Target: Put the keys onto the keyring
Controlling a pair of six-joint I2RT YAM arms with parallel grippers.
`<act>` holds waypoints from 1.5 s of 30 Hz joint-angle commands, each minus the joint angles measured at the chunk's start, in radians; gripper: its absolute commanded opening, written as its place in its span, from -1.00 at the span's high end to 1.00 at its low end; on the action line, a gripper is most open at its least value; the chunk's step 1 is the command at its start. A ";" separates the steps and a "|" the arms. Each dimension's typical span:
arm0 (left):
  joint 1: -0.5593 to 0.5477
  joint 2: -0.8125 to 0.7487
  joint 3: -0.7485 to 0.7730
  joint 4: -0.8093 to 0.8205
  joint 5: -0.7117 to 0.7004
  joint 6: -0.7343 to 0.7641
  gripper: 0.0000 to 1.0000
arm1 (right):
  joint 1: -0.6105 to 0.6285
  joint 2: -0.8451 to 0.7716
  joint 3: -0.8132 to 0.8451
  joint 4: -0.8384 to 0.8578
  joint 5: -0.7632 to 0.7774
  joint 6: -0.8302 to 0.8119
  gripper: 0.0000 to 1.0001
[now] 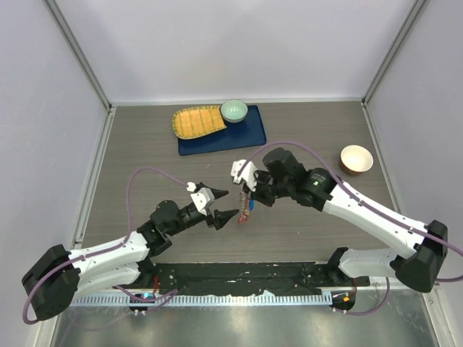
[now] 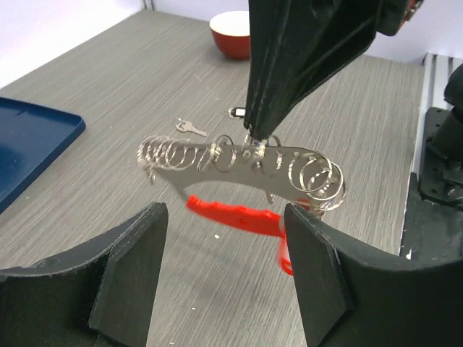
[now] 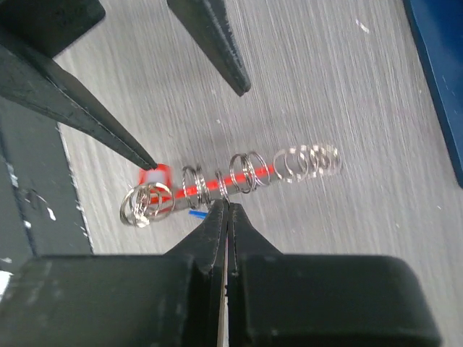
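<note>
Plainly, we saw the keyring held up off the table, pinched in the right gripper, whose jaws were pressed together on a flat grey metal strip carrying a row of wire rings. From the right wrist, the right gripper bit the keyring near the middle of its length, with rings strung out to either side and a cluster of them at one end. A small blue sliver showed just beside the fingertips; we could not tell whether it was the head of a key. The red tag hung under the metal strip, curving down at one end. The left gripper stood spread wide and held nothing, just beside the keyring on its left. From the left wrist, its two fingers flanked the keyring from below without touching it, and the red tag lay about level with the fingertips, between them. On the table beyond lay a bare silver key, farther off a red bowl, and to one side the corner of a blue tray. We could make out no writing on the tag or the metal; both were too small and blurred to read.
</note>
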 commanded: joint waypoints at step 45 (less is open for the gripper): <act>0.000 0.602 -0.030 0.814 0.160 -0.081 0.19 | 0.146 0.056 -0.266 0.290 0.144 -0.081 0.99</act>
